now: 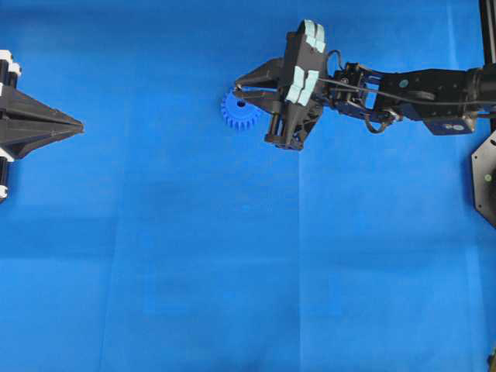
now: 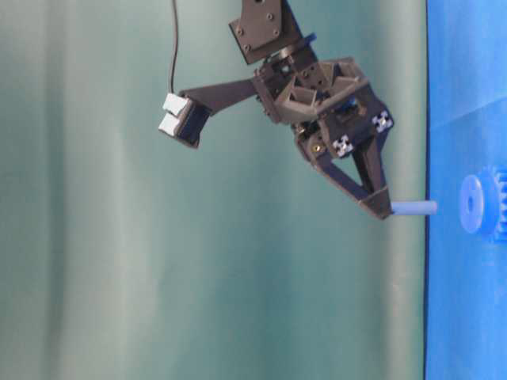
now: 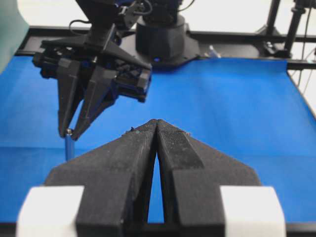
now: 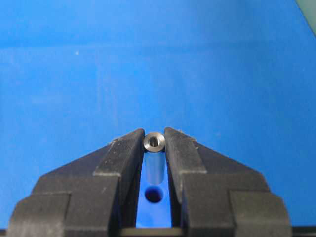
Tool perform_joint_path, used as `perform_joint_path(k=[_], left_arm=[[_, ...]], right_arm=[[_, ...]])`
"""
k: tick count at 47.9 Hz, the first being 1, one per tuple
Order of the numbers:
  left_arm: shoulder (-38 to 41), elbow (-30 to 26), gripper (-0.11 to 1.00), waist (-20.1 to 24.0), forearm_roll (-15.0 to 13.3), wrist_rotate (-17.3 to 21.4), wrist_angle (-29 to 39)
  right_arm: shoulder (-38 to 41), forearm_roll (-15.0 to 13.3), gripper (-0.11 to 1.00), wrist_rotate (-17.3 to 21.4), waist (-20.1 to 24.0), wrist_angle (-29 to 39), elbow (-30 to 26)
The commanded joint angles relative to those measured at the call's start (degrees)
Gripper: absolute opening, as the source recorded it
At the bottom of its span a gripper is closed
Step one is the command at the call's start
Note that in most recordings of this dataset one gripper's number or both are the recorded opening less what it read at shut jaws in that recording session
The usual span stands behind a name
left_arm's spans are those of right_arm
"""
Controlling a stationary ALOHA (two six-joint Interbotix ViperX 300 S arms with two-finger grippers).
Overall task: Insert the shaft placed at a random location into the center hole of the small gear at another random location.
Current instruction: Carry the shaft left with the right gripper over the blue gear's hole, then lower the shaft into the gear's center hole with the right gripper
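My right gripper (image 1: 238, 90) is shut on the shaft (image 4: 154, 141), a small blue pin seen end-on between the fingertips, with its body hanging down. In the table-level view the shaft (image 2: 413, 207) points at the small gear (image 2: 475, 204) with a short gap between them. The blue gear (image 1: 232, 116) lies flat on the mat under the right fingertips. Its center hole (image 4: 153, 195) shows between the fingers, just below the shaft's lower end. My left gripper (image 1: 77, 124) is shut and empty at the far left, and its tips (image 3: 157, 122) meet.
The blue mat (image 1: 248, 271) covers the table. The right arm (image 1: 418, 93) reaches in from the right edge. A black plate (image 1: 487, 178) sits at the right edge. In the left wrist view a black frame (image 3: 237, 37) and an arm base (image 3: 163, 39) stand at the far side.
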Motion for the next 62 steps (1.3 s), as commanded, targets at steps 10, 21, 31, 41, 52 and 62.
perform_joint_path(k=[10,21,31,41,52,62], left_arm=[[0.3,-0.6,0.00,-0.2,0.1,-1.1,0.1],[0.3,-0.7,0.00,-0.2,0.1,-1.1,0.4],[0.3,-0.6,0.00,-0.2,0.1,-1.1,0.4],[0.3,-0.7,0.00,-0.2,0.1,-1.1,0.4],[0.2,-0.7,0.00,-0.2,0.1,-1.1,0.4],[0.3,-0.7,0.00,-0.2,0.1,-1.1,0.4]], right_arm=[[-0.5,-0.1,0.04,0.0,0.1,-0.2,-1.0],[1.3,0.1,0.04,0.1,0.1,-0.5,-0.4],[3.6,0.2,0.04,0.3,-0.3,-1.9,-0.3],[4.1,0.3,0.04,0.3,-0.3,-2.3,-0.1],[4.7,0.6,0.04,0.4,-0.3,-2.8,0.5],[6.6,0.7,0.04,0.7,-0.3,-3.4,0.7]])
